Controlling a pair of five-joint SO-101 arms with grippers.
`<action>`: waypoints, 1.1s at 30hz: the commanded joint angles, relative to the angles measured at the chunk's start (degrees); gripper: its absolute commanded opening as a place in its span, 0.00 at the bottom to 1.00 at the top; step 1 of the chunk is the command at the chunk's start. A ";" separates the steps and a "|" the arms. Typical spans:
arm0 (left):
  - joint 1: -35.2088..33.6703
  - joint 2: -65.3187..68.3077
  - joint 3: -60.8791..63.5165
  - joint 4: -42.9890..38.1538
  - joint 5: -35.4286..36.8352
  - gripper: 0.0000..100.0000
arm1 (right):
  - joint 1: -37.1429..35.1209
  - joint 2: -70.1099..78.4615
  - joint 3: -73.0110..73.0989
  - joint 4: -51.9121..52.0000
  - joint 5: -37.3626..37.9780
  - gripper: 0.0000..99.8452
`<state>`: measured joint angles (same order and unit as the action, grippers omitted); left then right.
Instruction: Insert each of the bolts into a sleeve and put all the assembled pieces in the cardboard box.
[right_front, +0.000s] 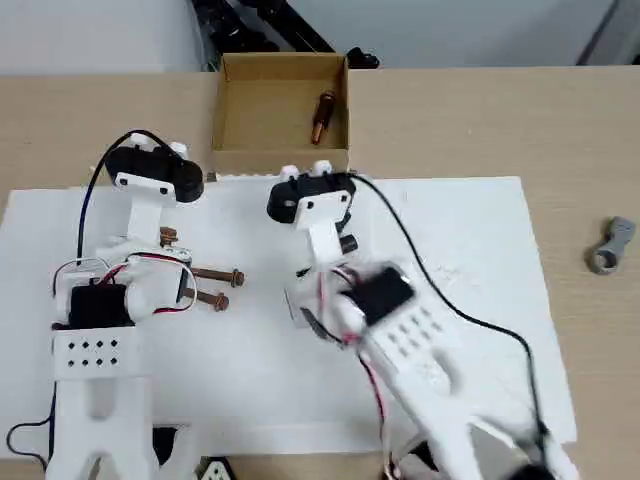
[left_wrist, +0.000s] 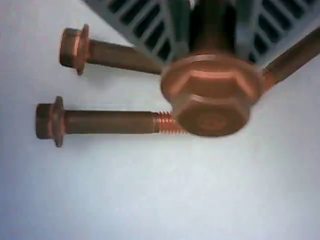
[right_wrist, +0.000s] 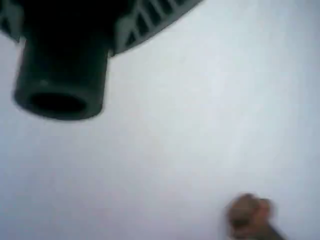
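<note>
My left gripper (right_front: 165, 236) (left_wrist: 212, 27) is shut on a copper bolt (left_wrist: 212, 95), held over the white sheet with its hex head (right_front: 168, 237) pointing away from the fingers. Just to its right, two more bolts (right_front: 218, 275) (right_front: 210, 297) lie on the sheet side by side; the left wrist view shows them (left_wrist: 105, 52) (left_wrist: 100, 121) beneath the held one, along with another copper shaft (left_wrist: 295, 52). My right gripper (right_front: 345, 243) (right_wrist: 65, 25) is shut on a black sleeve (right_wrist: 60, 75), its open end facing outward. A blurred bolt head (right_wrist: 247, 215) lies beyond it.
The cardboard box (right_front: 228, 110) stands at the back edge of the white sheet (right_front: 470, 230) and holds one copper bolt piece (right_front: 323, 115). A grey part (right_front: 610, 245) lies on the bare wooden table at the far right. Cables trail from both arms.
</note>
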<state>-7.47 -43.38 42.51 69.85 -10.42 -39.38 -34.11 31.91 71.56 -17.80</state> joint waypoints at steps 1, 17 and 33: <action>-0.26 -1.93 -5.76 -0.35 2.81 0.01 | 0.13 -14.20 0.09 0.40 6.24 0.01; 4.13 -2.11 -22.02 -9.58 26.11 0.00 | 0.04 -63.34 42.99 -28.00 19.16 0.00; 31.12 -6.95 -21.67 -20.31 26.55 0.00 | 0.13 -66.86 56.26 -50.77 12.04 0.00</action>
<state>20.31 -48.75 23.60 51.56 17.10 -39.30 -101.71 88.97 22.95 -4.26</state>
